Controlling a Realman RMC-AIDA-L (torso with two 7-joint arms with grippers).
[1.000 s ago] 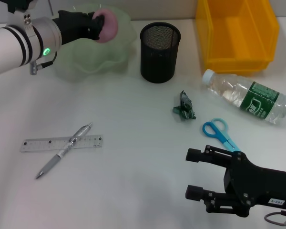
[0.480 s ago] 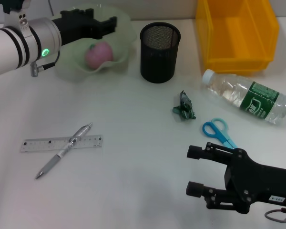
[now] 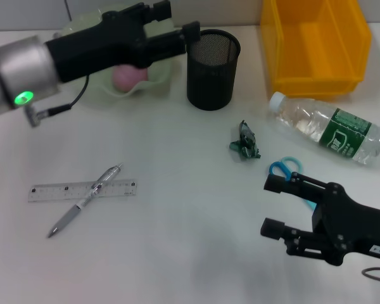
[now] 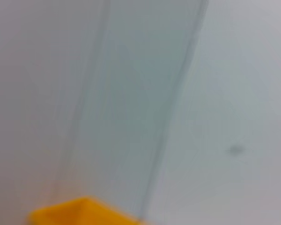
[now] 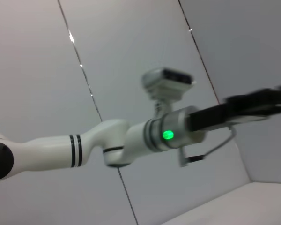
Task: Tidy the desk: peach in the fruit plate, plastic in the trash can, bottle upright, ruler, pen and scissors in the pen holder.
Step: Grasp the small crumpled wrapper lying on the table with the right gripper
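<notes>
Pink peach (image 3: pixel 129 76) sits in the pale green fruit plate (image 3: pixel 155 79); that step looks done.
My left gripper (image 3: pixel 174 28) hangs over the plate's edge beside the mesh pen holder (image 3: pixel 212 69), fingers spread and empty. The right gripper (image 3: pixel 278 206) waits low, jaws apart, partly covering the blue scissors (image 3: pixel 285 170). Left to do, as I judge it: green plastic scrap (image 3: pixel 246 142) into the yellow bin (image 3: pixel 313 44), bottle (image 3: pixel 329 130) lying flat, ruler (image 3: pixel 82 190) and pen (image 3: pixel 85 199) crossed on the desk.
</notes>
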